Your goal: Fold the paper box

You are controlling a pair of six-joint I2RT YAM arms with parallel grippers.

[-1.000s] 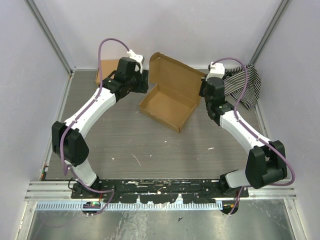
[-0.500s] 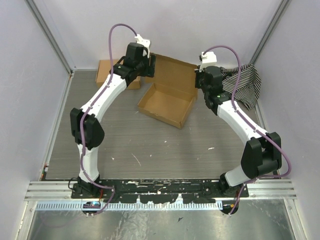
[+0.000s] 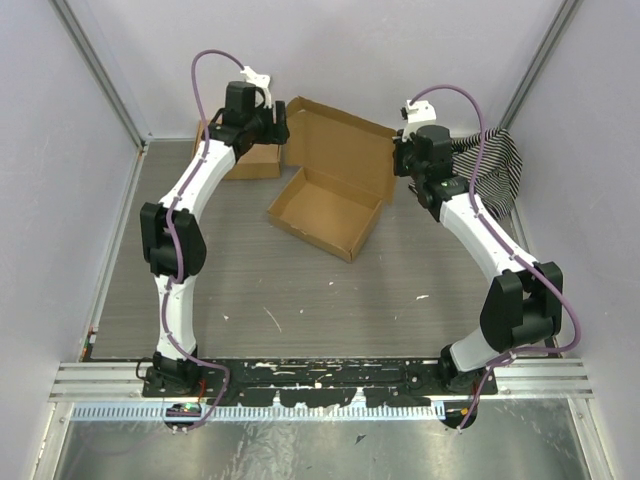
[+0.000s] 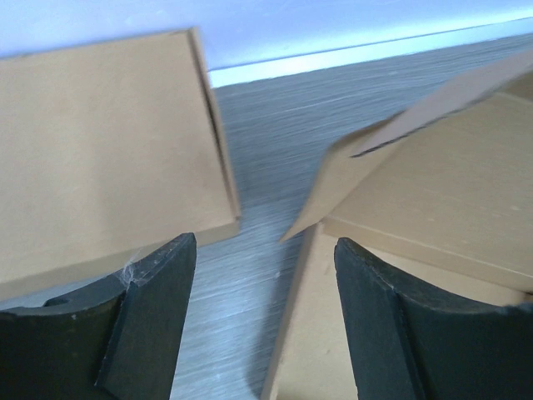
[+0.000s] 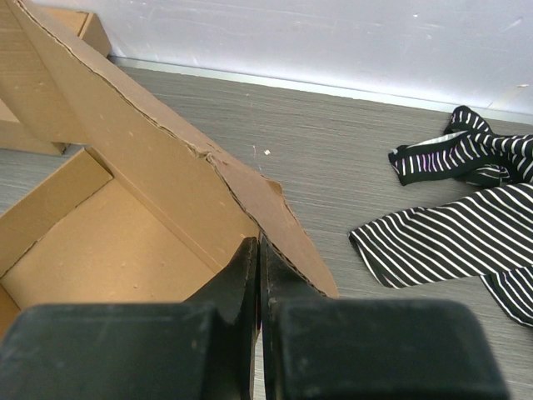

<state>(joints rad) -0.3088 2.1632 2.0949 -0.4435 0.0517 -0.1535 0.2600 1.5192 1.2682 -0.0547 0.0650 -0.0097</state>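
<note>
Toward the back of the grey table [image 3: 300, 290] sits the paper box [image 3: 325, 212], plain brown corrugated card formed into a shallow open-topped tray, its lid [image 3: 345, 140] standing up from the far long side with a side flap angling off its right end. Its long axis runs diagonally, left end farther back, right end nearer the arms, mouth facing up. The left gripper [image 4: 265, 246] hangs spread wide and empty between a second cardboard box [image 4: 108, 158] and the lid's left corner, while the right gripper [image 5: 258, 242] is clenched with its tips at the lid's flap, whether pinching card I cannot tell.
</note>
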